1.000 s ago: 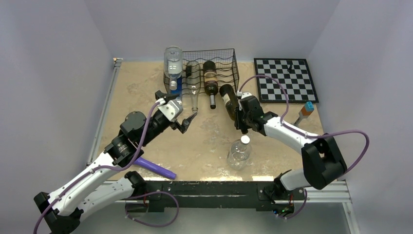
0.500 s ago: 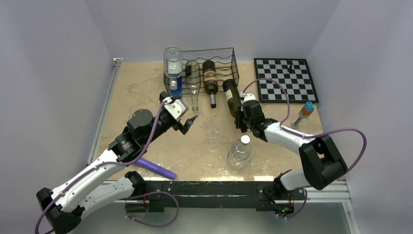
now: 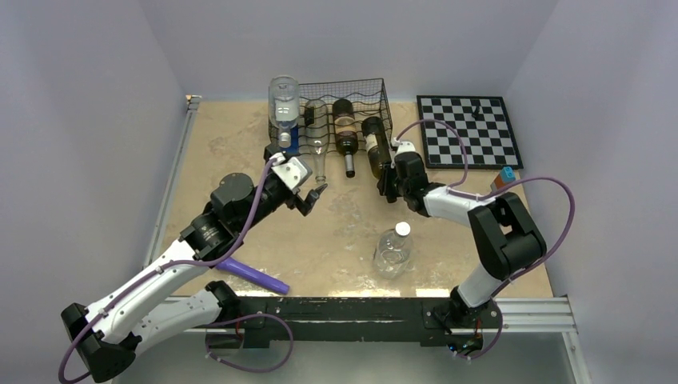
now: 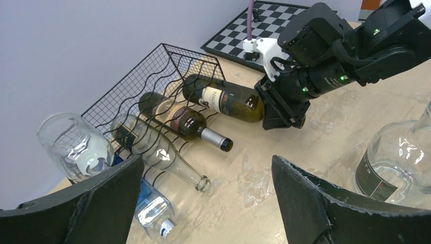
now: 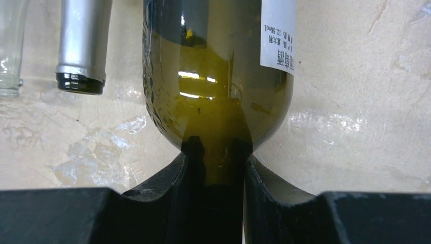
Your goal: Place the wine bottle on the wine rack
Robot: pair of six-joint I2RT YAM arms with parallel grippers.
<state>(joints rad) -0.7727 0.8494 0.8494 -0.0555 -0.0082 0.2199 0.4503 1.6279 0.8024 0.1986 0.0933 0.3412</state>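
Nearest the arm bases, one purple rod (image 3: pixel 256 276) is seen lying on the counter (image 3: pixel 232 144), and one clear bottle with a white cap (image 3: pixel 393 250) is stood upright between the arms. The left hand (image 3: pixel 310 198) is spread wide apart, with nothing between its fingers (image 4: pixel 76 203). The right hand (image 5: pixel 217 155) is clamped on the neck of the wine bottle (image 3: pixel 374 144), which is laid with its base end inside the right end of the wine rack (image 3: pixel 382 104) and its neck pointing out. Two more bottles are laid in the rack beside it: one dark bottle with a silver capsule (image 3: pixel 345 132) and one clear glass bottle (image 3: pixel 318 144). One clear flask (image 3: pixel 284 104) is seen at the rack's left corner. Farther right, one chessboard (image 3: pixel 468 136) is laid flat, with one dark piece (image 3: pixel 477 108) on it.
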